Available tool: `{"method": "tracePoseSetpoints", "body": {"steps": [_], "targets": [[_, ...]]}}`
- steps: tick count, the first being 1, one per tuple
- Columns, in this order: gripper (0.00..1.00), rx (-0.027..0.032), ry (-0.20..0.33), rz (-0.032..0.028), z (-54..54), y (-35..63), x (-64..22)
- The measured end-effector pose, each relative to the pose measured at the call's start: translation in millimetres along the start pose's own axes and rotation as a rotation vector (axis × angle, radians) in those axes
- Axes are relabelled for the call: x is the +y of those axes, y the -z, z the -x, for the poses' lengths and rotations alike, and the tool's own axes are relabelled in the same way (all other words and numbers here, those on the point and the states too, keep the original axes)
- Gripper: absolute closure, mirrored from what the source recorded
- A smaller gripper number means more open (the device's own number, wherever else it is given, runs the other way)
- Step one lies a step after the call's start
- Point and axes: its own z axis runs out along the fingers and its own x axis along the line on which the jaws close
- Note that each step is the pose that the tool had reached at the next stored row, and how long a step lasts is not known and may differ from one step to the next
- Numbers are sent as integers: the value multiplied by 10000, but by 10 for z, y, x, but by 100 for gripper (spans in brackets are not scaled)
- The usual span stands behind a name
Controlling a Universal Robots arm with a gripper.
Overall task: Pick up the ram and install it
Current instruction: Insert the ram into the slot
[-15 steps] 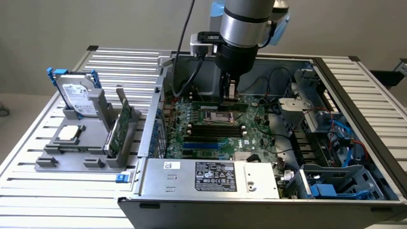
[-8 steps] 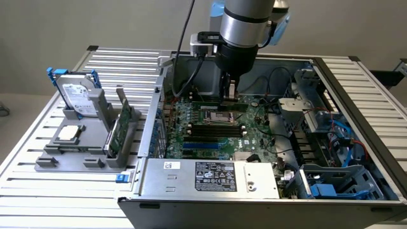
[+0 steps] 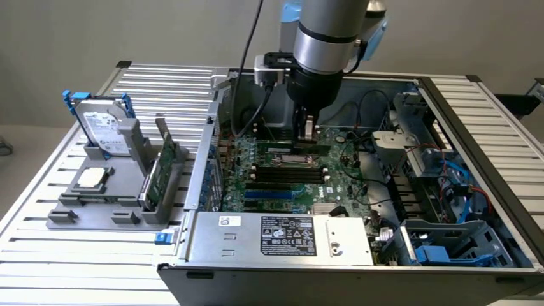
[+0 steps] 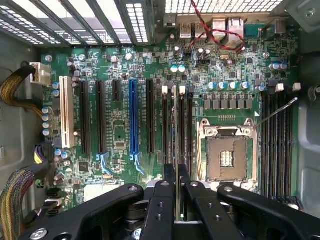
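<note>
My gripper [image 4: 176,172] is shut on the ram [image 4: 175,130], a thin green stick that I see edge-on in the wrist view. It lies in line with the memory slots [image 4: 165,125] between two white latches, beside the bare processor socket [image 4: 227,157]. In the exterior view the gripper [image 3: 307,135] reaches straight down into the open computer case [image 3: 281,236], with the ram [image 3: 289,146] low over the motherboard [image 3: 281,191]. I cannot tell whether the stick is touching the slot.
A grey holder [image 3: 85,213] on the exterior view's left carries a hard drive with a blue bracket [image 3: 106,131], a square silver processor [image 3: 92,180] and another upright green board [image 3: 165,166]. Case walls, cables [image 4: 15,200] and the drive cage [image 3: 450,248] ring the motherboard.
</note>
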Motion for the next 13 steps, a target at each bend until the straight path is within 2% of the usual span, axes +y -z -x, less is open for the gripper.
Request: {"method": "tracePoseSetpoints", "body": {"steps": [13], "targets": [[86, 2, -3, 1, -19, -235, -20]]}}
